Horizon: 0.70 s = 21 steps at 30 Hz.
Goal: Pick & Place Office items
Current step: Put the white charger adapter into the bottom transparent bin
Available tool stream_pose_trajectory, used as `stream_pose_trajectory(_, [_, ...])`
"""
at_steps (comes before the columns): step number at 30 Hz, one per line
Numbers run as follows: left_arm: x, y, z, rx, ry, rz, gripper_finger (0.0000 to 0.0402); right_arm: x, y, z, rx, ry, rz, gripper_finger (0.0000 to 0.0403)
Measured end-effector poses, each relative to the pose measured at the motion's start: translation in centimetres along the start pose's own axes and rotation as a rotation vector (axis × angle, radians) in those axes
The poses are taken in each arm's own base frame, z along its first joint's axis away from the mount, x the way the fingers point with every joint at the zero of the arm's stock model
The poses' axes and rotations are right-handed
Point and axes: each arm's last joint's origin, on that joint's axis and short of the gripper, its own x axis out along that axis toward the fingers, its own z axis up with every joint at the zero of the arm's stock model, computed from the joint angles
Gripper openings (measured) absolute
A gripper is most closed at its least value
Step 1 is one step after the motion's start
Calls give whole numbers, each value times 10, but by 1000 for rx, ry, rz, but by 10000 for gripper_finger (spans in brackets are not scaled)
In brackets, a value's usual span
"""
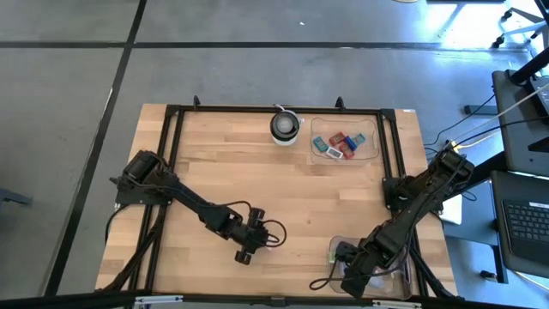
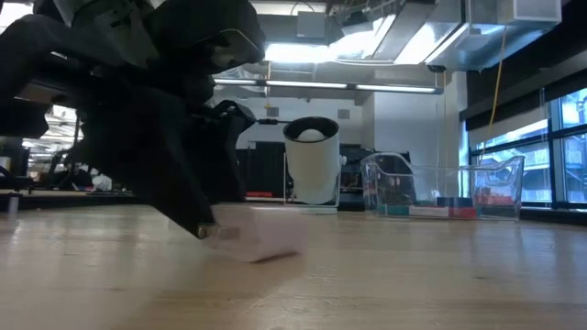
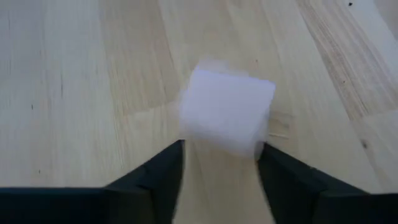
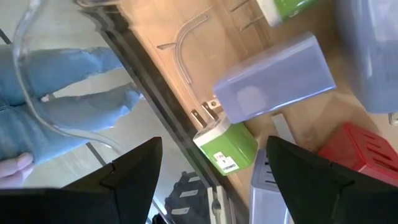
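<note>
The left gripper (image 1: 264,239) sits low over the table (image 1: 257,172), near the front edge and a little left of the middle. A pale block (image 3: 227,111) is right at its fingertips (image 3: 166,163); in the left wrist view the block fills the gap between the two dark fingers, its near corners touching or just inside the tips, but whether the fingers are pressing on it cannot be told. The low view shows the same block (image 2: 257,236) tilted and blurred by motion at the tip of the gripper. The block is a small, whitish-lilac cube with soft edges and no markings that can be made out. The right gripper (image 1: 343,255) is at the front right corner, above a clear tray (image 1: 403,279), with its fingers spread apart and nothing between them. Its wrist view looks down on more pieces in that tray: a lilac block (image 4: 273,78), a green-and-white piece (image 4: 227,148), and a red piece (image 4: 360,152). A second clear tray (image 1: 376,137) stands at the back right of the table, holding red, blue and teal pieces (image 1: 341,144). Just left of it stands a round white-and-black cup (image 1: 286,125). Beyond the front tray, a person's legs in jeans (image 4: 68,81) show.
</note>
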Motion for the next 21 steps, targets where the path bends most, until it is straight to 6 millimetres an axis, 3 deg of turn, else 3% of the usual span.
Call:
stream_pose_trajectory(6, [0,0,0,0,-2,-1,112,0,0,1,-2,-30,-4,290])
stream_pose_trajectory(10, [0,1,0,4,-2,-1,88,0,0,1,-2,-30,-4,290])
stream_pose_trajectory(15, [-2,0,7,-16,-8,-37,106,0,0,1,-2,-30,-3,290])
stream_pose_trajectory(21, [-8,1,17,-8,24,-32,163,0,0,1,-8,-21,-2,290])
